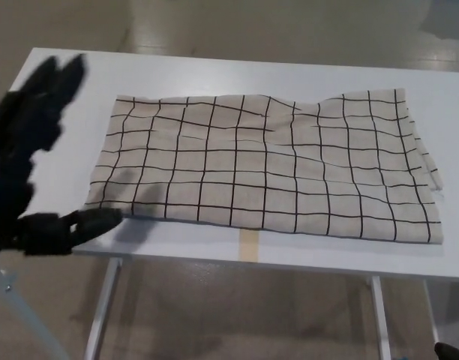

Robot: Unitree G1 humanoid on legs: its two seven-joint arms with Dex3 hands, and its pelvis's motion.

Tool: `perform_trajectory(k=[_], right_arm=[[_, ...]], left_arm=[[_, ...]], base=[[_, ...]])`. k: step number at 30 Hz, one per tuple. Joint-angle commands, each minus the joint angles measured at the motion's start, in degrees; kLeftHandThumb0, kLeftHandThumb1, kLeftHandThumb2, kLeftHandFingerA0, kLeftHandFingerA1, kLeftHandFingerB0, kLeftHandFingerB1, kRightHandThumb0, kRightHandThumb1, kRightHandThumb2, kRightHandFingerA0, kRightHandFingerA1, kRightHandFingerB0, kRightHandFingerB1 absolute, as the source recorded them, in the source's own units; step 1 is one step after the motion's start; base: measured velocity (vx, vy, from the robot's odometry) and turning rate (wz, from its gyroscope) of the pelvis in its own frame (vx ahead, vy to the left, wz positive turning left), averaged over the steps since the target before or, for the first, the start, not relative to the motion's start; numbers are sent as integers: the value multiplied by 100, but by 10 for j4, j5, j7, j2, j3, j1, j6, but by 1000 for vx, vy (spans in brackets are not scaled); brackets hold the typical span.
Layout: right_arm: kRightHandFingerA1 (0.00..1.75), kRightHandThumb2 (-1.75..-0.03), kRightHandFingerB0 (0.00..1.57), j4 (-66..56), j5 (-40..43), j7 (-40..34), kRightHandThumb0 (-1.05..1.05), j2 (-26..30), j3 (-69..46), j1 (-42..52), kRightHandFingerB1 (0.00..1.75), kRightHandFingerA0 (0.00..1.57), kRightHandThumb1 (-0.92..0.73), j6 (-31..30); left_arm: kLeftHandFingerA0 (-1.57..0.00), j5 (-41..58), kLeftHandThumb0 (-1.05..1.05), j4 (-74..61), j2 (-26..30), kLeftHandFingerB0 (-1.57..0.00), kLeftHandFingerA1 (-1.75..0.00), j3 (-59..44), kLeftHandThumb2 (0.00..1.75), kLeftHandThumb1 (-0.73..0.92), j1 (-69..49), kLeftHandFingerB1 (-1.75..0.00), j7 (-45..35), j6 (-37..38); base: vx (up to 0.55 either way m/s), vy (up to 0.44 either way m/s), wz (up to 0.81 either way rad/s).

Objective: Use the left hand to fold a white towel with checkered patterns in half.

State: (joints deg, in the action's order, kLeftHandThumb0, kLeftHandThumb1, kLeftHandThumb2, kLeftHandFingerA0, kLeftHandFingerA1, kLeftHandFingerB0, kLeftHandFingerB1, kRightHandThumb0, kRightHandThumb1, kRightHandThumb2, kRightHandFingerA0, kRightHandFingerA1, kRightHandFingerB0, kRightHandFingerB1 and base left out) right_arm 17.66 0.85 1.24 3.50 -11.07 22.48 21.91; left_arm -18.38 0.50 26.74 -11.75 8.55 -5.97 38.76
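Beige towel (267,165) w/ black grid, white table (214,71), black left hand (34,161).

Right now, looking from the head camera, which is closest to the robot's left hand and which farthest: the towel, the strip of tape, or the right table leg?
From the left hand:
1. Towel, just beside it.
2. Tape, front edge, middle.
3. Right table leg, far right below.
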Motion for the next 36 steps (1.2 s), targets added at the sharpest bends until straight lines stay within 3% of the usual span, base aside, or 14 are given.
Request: perform_trajectory(k=[1, 10, 12, 27, 36], right_arm=[[63, -60, 42, 12, 8, 3, -24, -2, 0, 2, 54, 39, -69, 28], [63, -60, 42, 11, 8, -1, -23, -6, -1, 13, 54, 39, -69, 30], [63, -60, 42, 10, 4, -3, -22, -3, -2, 13, 54, 40, -69, 30], [61, -60, 43, 2, -6, -6, -23, 1, 0, 26, 52, 40, -69, 28], [60, -60, 43, -11, 0, -3, -23, 2, 0, 31, 53, 40, -69, 24]], left_arm=[[0, -142, -64, 150, 59, 0, -5, 127, 69, 38, 124, -10, -76, -89], [0, -200, -52, 236, 83, 0, 0, 227, 66, 34, 194, -9, -77, -128], [0, -240, -39, 284, 75, 0, 0, 266, 60, 26, 229, -10, -55, -155], [0, -280, -37, 462, 43, 0, 0, 369, 58, 23, 317, -11, 24, -206], [0, -267, -40, 523, 23, 0, 0, 380, 59, 25, 355, -9, 55, -206]], base=[[0, 0, 0], [0, 0, 0], [0, 0, 0], [0, 0, 0], [0, 0, 0]])
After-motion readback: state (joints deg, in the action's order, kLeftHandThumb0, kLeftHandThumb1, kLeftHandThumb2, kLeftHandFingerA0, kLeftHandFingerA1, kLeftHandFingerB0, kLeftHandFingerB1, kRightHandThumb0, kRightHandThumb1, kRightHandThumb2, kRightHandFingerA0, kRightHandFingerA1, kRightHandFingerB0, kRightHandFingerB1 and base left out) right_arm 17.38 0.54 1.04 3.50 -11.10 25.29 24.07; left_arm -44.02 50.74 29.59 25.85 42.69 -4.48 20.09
